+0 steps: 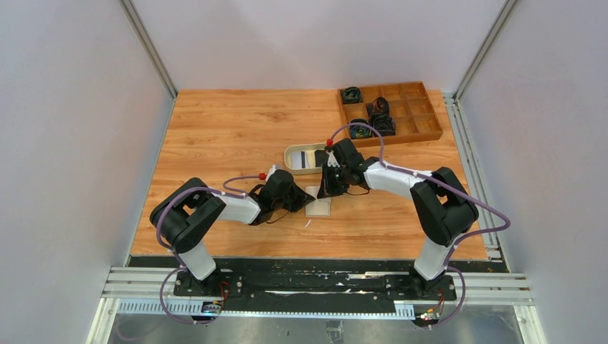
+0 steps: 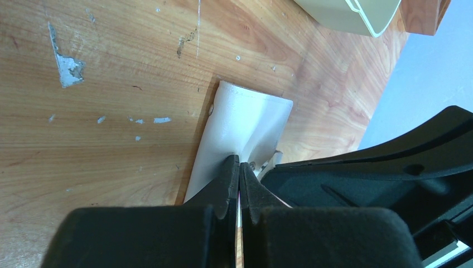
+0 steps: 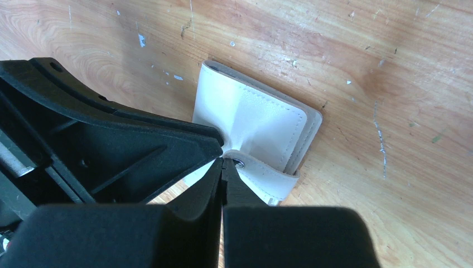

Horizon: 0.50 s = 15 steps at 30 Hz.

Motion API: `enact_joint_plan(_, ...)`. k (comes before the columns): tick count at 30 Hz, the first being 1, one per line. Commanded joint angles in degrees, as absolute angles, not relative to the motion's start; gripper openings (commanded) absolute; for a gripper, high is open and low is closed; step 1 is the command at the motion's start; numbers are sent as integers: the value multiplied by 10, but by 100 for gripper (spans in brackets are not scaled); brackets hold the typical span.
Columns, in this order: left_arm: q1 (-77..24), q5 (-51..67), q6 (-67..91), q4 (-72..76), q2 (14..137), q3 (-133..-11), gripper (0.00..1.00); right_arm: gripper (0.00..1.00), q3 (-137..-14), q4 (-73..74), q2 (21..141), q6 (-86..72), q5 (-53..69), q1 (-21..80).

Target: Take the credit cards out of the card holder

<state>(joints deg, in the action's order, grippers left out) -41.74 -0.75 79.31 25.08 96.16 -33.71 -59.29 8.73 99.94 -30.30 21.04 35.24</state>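
Note:
The cream card holder [image 1: 317, 201] lies folded on the wooden table between both arms. In the left wrist view its cover [image 2: 245, 120] puckers where my left gripper [image 2: 239, 162] is shut on it. My right gripper [image 3: 223, 162] is shut on the end of the snap tab [image 3: 262, 176], right beside the metal snap [image 3: 240, 163]. The two grippers' tips meet almost at one spot, left gripper [image 1: 304, 201] from the left, right gripper [image 1: 328, 192] from the upper right. No credit cards show at the holder. A light flat piece with a dark stripe [image 1: 310, 159] lies in the oval tray.
The oval beige tray [image 1: 290, 159] stands just behind the holder, also seen as the tray's rim [image 2: 357, 19]. A brown wooden compartment box [image 1: 423, 129] with dark coiled items sits at the back right. Grey walls close in both sides.

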Motion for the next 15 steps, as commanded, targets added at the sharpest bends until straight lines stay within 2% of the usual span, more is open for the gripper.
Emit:
enact_joint_plan(1,-413,-35,776,172,977,-325,0,0,-596,108,985,-301,214,348)
enact_joint_plan(15,-412,-37,773,163,978,-331,0,0,-583,108,993,-307,223,348)
